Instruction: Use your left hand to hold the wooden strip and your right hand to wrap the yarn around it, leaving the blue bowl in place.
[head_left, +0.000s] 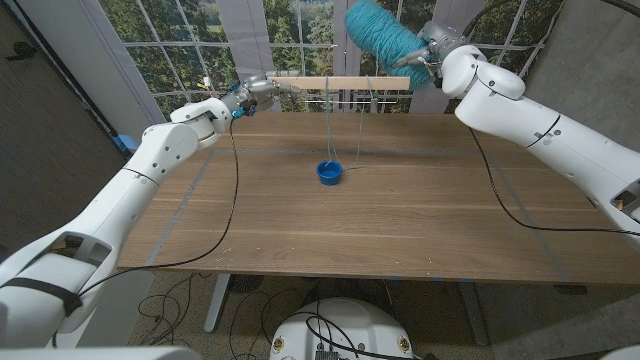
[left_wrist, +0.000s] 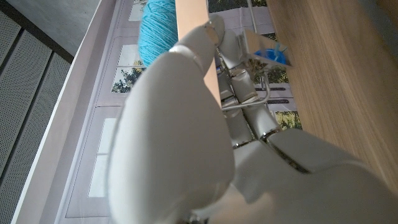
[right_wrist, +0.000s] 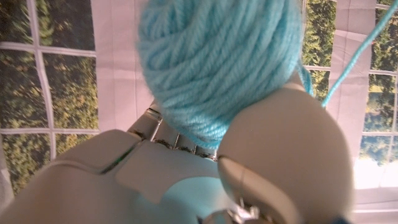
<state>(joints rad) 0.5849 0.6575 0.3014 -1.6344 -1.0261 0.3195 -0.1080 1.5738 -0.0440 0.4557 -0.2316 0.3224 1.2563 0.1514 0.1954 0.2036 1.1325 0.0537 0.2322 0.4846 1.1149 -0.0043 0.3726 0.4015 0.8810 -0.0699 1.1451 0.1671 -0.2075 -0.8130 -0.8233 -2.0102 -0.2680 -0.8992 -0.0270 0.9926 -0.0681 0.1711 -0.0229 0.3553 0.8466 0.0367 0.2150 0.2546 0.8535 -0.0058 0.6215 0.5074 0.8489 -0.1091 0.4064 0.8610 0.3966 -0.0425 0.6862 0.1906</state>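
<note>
My left hand (head_left: 252, 90) grips one end of the pale wooden strip (head_left: 340, 83) and holds it level above the far side of the table. My right hand (head_left: 432, 52) holds a skein of teal yarn (head_left: 385, 35) just above the strip's other end. Thin yarn strands (head_left: 329, 130) hang from the strip down to the small blue bowl (head_left: 330, 172) on the table. The left wrist view has the strip (left_wrist: 191, 25) running past my fingers (left_wrist: 239, 74), with the yarn (left_wrist: 157, 28) and the bowl (left_wrist: 272, 55) beyond. The right wrist view has the yarn (right_wrist: 217, 59) in my hand (right_wrist: 286, 149).
The wooden table (head_left: 350, 230) spreads wide in front of the bowl. A black cable (head_left: 236, 190) from my left arm drapes over its left part, and another (head_left: 495, 185) crosses its right. Windows (head_left: 180, 40) stand behind the table.
</note>
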